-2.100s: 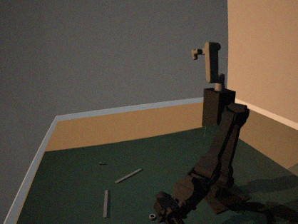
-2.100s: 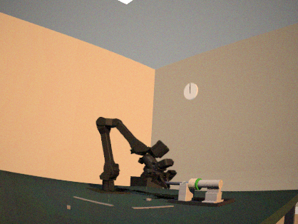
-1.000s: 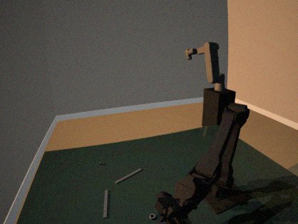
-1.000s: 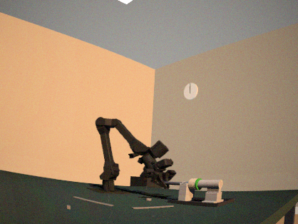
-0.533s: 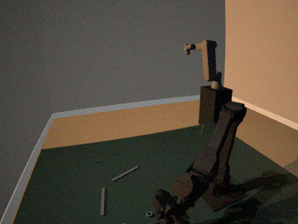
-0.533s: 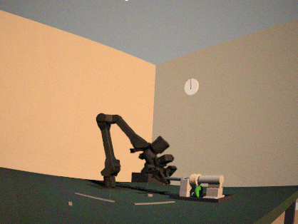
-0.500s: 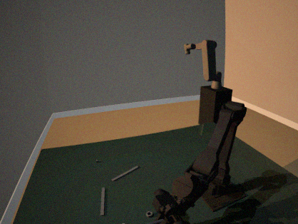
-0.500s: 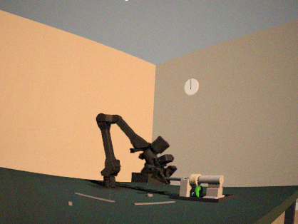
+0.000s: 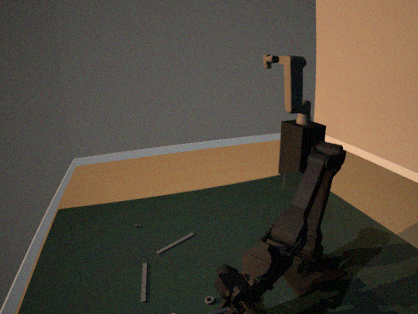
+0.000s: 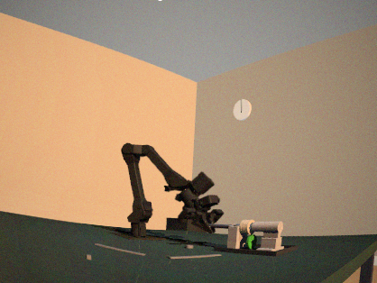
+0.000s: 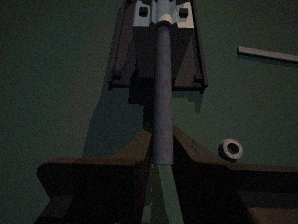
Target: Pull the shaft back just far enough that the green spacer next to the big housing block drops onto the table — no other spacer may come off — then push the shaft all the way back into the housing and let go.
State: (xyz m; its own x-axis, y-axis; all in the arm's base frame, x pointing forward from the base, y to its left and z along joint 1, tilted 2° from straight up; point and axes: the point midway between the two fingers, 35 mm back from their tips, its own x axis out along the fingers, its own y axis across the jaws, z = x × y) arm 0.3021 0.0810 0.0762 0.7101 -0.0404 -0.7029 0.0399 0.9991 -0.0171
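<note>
My gripper (image 11: pixel 159 126) (image 10: pixel 212 226) is shut on the grey shaft (image 11: pixel 163 90) (image 10: pixel 222 226) near its free end. The shaft runs from the fingers through the smaller support block (image 10: pixel 234 238) toward the big housing block (image 10: pixel 271 242) with its grey cylinder (image 10: pixel 267 226). The green spacer (image 10: pixel 251 241) is below the shaft line, in the gap between the two blocks; whether it rests on anything is too small to tell. Cream spacers (image 10: pixel 245 226) are still up at shaft height beside the support block. In the top view most of the fixture is out of frame, below the bottom edge.
A dark base plate (image 10: pixel 289 249) (image 11: pixel 116 62) carries the blocks. A small loose ring (image 11: pixel 231 149) (image 9: pixel 209 300) (image 10: pixel 189 247) lies right of the fingers in the wrist view. Two thin bars (image 9: pixel 175 243) (image 9: pixel 144 282) lie on the table. Another arm (image 9: pixel 294 82) stands on a black pedestal behind.
</note>
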